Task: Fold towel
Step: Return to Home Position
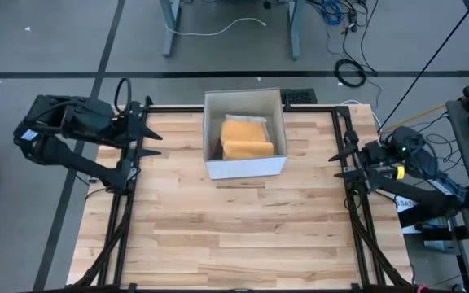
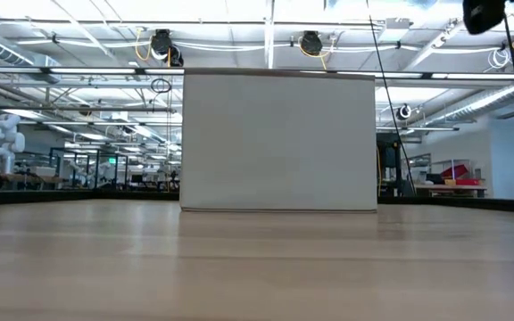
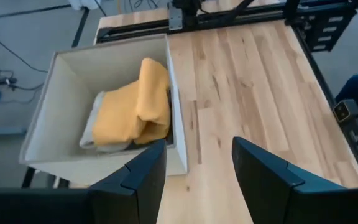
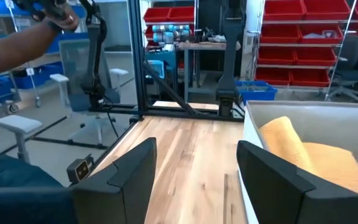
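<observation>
Towel: our orange towel (image 1: 247,140) lies folded inside the white laundry organizer (image 1: 244,168), resting on a paler cloth (image 3: 89,129). The left wrist view shows one fold riding a little higher than the rest.
Organizer: it stands on the bench (image 1: 218,236) at the middle of the far edge, with bare wood all round its other sides.
Handling: we judge the orange towel light, soft and limp, neither slippery nor fragile. Taken by a single corner, it would sag and the folds would fall open.
Where to hold: if we had to lift it again, we would pinch across the rounded folded edge so that every layer is caught. Better, we would take it at both ends of that edge, one gripper at each.
Left gripper (image 1: 146,130): it is at the bench's left edge near the far-left corner, well apart from the organizer. Its fingers are half open and hold nothing.
Right gripper (image 1: 342,156): it is at the bench's right edge, also well apart from the organizer, fingers half open and empty.
Progress: we judge the folding and stowing done, and both arms sit at the sides as a rest pose would have them.
Room: a person's arm (image 4: 23,38) shows off the bench, far from both grippers.
</observation>
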`<move>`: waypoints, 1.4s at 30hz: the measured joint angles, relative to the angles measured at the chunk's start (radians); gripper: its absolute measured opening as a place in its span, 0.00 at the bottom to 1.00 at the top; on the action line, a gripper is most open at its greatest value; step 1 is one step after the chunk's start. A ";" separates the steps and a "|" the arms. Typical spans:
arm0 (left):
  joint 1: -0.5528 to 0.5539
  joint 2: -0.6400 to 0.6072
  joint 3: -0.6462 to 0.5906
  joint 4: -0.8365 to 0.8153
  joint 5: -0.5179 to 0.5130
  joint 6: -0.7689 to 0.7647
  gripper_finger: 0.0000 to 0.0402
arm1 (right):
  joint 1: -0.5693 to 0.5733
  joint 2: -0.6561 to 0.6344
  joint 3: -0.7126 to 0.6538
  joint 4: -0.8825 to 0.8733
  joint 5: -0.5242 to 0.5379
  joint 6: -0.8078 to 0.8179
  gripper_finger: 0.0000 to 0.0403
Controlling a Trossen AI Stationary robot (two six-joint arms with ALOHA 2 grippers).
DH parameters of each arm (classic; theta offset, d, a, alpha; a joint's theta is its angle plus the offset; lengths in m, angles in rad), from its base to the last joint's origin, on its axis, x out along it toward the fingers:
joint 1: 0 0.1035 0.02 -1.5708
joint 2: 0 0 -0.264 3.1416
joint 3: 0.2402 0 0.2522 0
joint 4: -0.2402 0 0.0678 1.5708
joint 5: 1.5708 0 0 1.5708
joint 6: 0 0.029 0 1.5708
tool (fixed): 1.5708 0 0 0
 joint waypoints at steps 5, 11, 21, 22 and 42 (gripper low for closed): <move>-0.003 -0.176 -0.280 0.190 -0.002 -0.034 0.47 | 0.000 -0.038 -0.118 0.133 -0.001 0.035 0.53; -0.003 -0.362 -0.615 0.533 -0.002 -0.039 0.47 | 0.006 -0.044 -0.213 0.264 -0.001 0.057 0.53; -0.004 -0.479 -1.052 0.916 0.000 -0.060 0.47 | 0.055 -0.044 -0.397 0.545 0.011 0.131 0.53; -0.004 -0.483 -1.084 0.943 0.010 -0.064 0.47 | 0.060 -0.044 -0.413 0.558 0.012 0.138 0.53; -0.004 -0.792 -1.690 1.445 0.048 -0.117 0.47 | 0.136 -0.044 -0.602 0.697 0.078 0.106 0.53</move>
